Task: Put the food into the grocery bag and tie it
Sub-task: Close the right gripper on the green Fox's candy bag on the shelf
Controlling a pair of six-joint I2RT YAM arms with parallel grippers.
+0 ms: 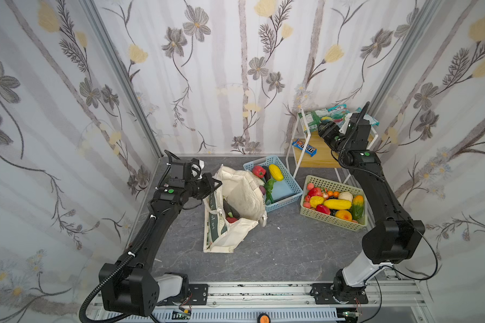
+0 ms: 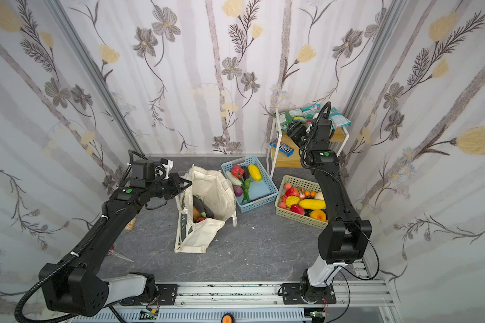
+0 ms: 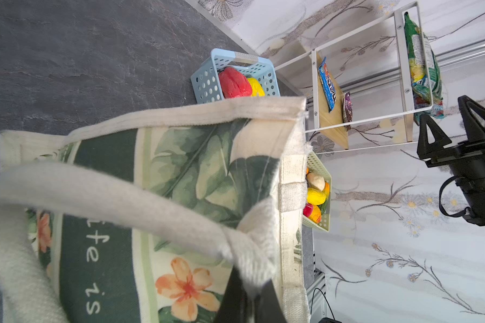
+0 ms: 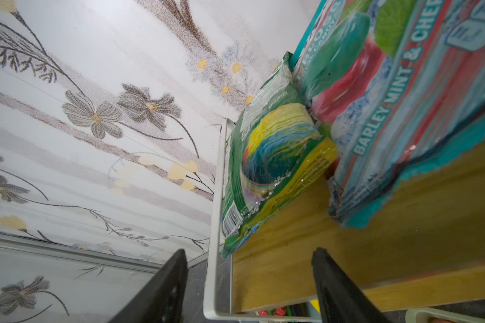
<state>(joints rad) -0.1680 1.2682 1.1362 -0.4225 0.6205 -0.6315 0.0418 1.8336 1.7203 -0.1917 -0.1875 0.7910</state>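
Right, the step in hand looks to me like fetching the green snack packet off the top board of the white wire rack; the right gripper hovers just in front of it with its jaws apart and nothing between them. The packet leans upright against the rack's corner post, its far end pressed against the teal candy packet, so I'd go in low along the board and take the near edge by its crimped seam, since a flat crinkly film slips if pinched across the puffy middle; I'd also steer both fingers inside the wire frame so neither catches on it. Then I'd draw it out sideways, gently, so the teal one doesn't follow and drop. Down on the table the left gripper is clamped on cloth at the top of the grocery bag, apparently where the handle joins the rim, though the wrist view is too close to be sure; the mouth gapes with dark vegetables already inside, so I'd leave that hold alone and drop the packet straight in.
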